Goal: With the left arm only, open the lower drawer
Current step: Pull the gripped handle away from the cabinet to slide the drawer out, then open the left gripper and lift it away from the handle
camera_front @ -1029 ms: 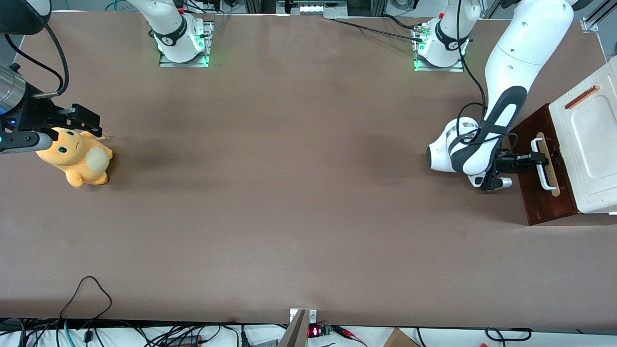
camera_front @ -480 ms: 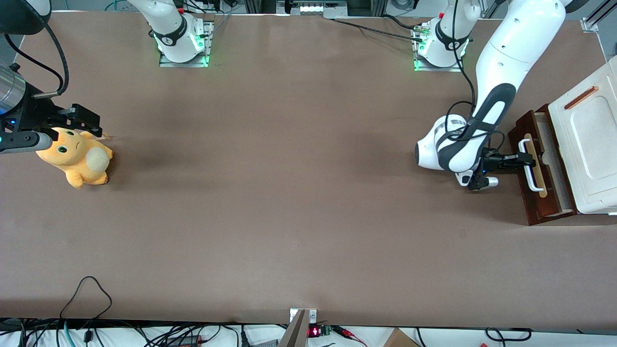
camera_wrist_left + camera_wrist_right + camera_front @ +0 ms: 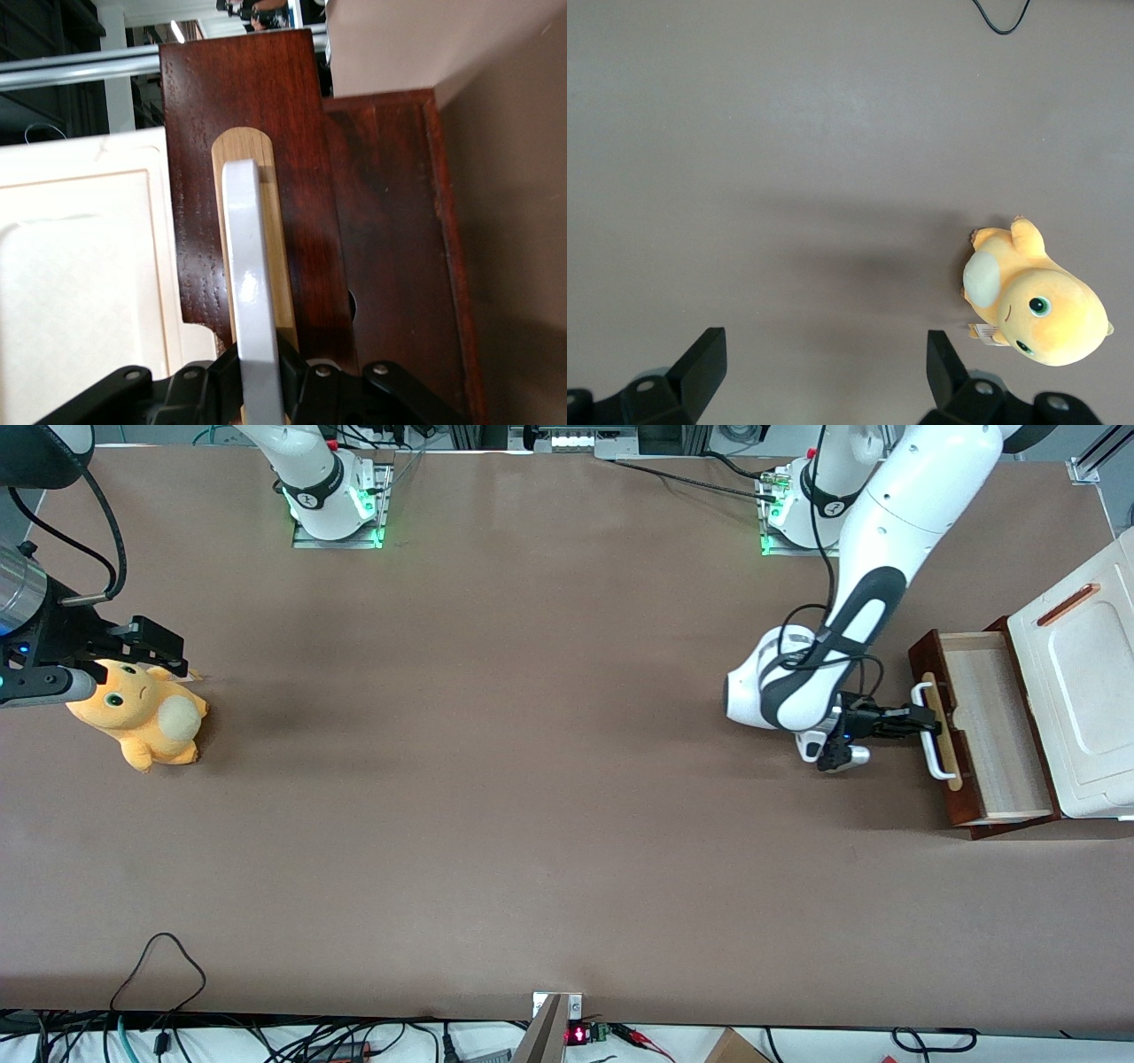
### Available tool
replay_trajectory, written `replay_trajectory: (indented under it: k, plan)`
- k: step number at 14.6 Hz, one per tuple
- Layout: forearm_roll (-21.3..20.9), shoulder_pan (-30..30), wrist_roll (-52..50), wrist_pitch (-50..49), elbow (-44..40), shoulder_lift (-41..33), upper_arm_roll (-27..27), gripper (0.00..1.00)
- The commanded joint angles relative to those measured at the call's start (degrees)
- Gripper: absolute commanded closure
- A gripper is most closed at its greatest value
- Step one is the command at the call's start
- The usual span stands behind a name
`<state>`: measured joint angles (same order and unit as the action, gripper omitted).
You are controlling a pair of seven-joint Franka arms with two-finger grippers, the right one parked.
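Pincer (image 3: 921, 721) clamped on white handle (image 3: 246, 283) for a straight pull; lower drawer (image 3: 992, 726) drawn well out (plywood floor showing) across worktop (image 3: 532, 797).

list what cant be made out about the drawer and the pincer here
- Front view: the cabinet top covers the inner end of the lower drawer, so its full depth is unknown.
- Left wrist view: the pincer is cut off by the frame edge; the handle hides its fingertips.
- Right wrist view: neither appears, only the plush toy.
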<state>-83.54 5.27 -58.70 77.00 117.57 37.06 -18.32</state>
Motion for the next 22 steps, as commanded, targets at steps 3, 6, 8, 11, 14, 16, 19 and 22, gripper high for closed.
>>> replay_trajectory:
  k: [3, 6, 8, 11, 14, 16, 19, 22]
  plan:
    - [-1.27, 1.15, 3.16, 0.61, -2.34, -0.15, -0.23, 0.89]
    - [-1.36, 0.18, 3.33, 1.66, -2.69, -0.76, 0.03, 0.0]
    - [-0.84, -0.35, 4.65, 3.15, -3.31, -1.81, 0.03, 0.0]
    - [7.31, -0.35, 5.7, 5.35, -7.78, -4.44, -0.23, 0.0]
    - [20.65, -0.78, 8.94, 10.69, -13.66, -9.18, -0.4, 0.0]
    - [28.66, -2.01, 16.39, 14.39, -17.79, -12.79, -0.32, 0.0]
    - [44.82, -3.51, 31.84, 17.39, -24.83, -18.14, 2.21, 0.0]
    - [60.72, -3.51, 41.37, 17.84, -25.72, -24.91, 7.05, 0.0]
